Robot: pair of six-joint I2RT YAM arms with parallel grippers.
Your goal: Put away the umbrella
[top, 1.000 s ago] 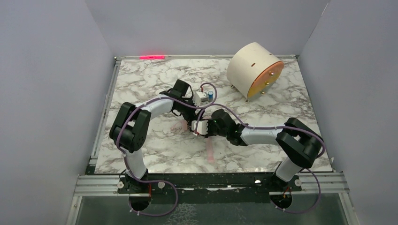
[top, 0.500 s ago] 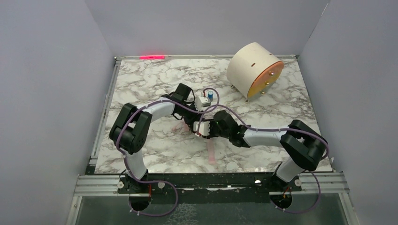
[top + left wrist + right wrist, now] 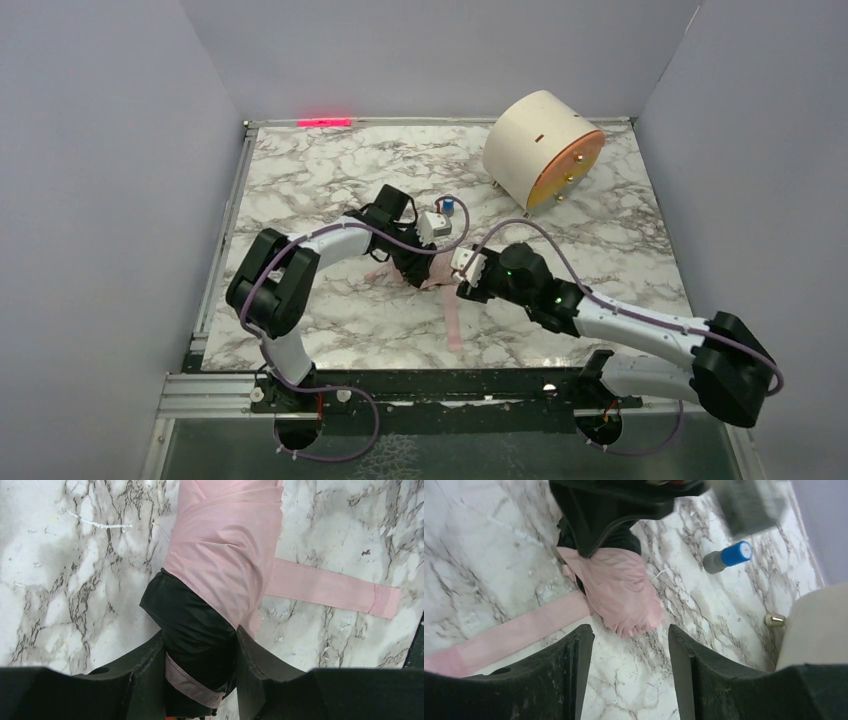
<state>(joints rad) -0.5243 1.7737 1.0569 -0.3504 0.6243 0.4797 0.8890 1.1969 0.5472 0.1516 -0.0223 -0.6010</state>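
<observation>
Pale pink umbrella, folded, fabric bunched and wrinkled, black section at one end, lies flat mid table. Long pink strap unfastened, stretched flat sideways.

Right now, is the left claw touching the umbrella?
Touching. The left wrist view shows the left claw closed on the umbrella, both fingers pressing its black folded part.

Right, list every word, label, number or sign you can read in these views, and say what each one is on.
None: no view shows any readable text.
The umbrella and its strap are plain pink.
The drum bears no print.
The red glow at the back is a blurred light and shows no characters.
</observation>
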